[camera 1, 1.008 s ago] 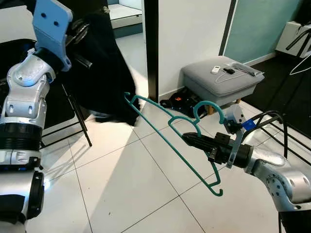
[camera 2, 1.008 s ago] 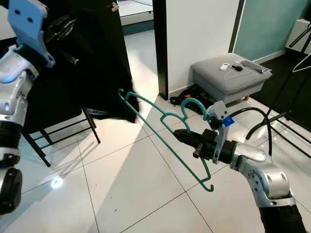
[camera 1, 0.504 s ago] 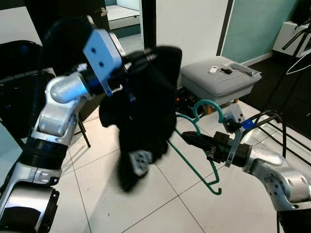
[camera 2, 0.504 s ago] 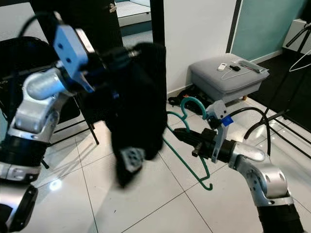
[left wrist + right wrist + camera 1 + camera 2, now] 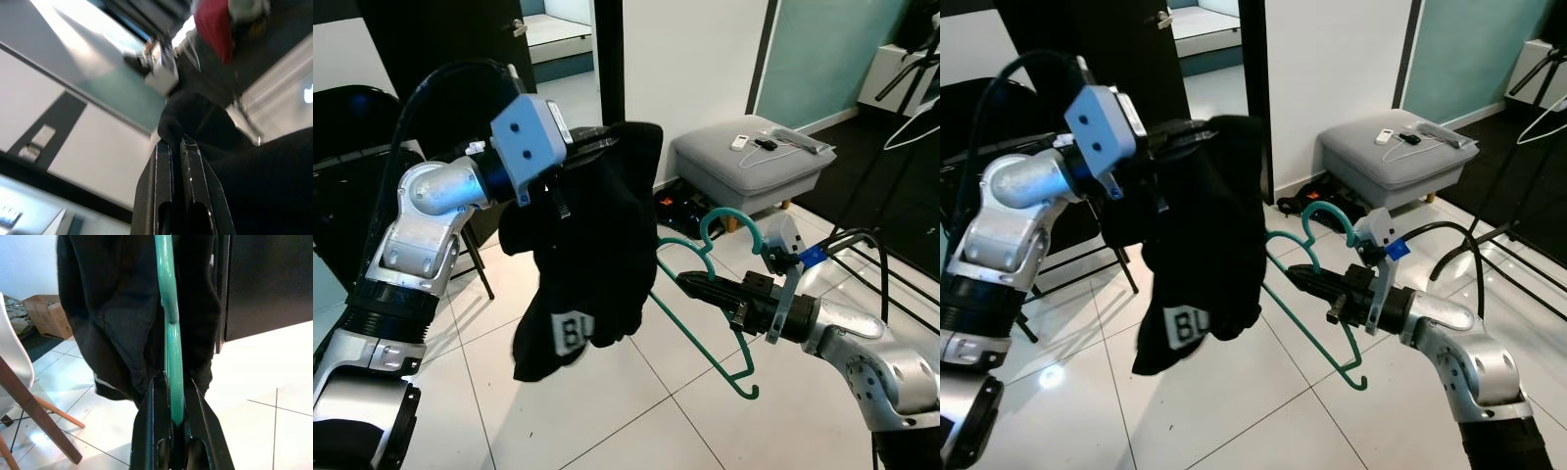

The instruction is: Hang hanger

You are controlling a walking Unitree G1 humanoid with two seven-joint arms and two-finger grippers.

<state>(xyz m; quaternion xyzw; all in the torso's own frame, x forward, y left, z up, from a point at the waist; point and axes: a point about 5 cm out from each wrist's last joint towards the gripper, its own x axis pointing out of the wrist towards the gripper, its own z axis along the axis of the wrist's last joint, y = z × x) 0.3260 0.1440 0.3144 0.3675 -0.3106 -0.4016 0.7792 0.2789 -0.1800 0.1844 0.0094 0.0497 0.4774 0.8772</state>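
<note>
Teal hanger (image 5: 705,294) clamped in right end effector (image 5: 690,284), hook up, far arm hidden behind black garment (image 5: 592,245) bunched in left end effector (image 5: 592,147). Garment not yet on hanger, nothing hung; most of task left. White patch near hem reads "BU", rest cut off.

Left wrist view: fingers (image 5: 164,161) closed tight on black cloth (image 5: 264,181).

Right wrist view: fingers (image 5: 154,406) pinched on teal bar (image 5: 168,308), garment just beyond.

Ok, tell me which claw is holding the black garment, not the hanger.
The left claw: it pinches the black garment, while the right claw grips the teal hanger.
</note>
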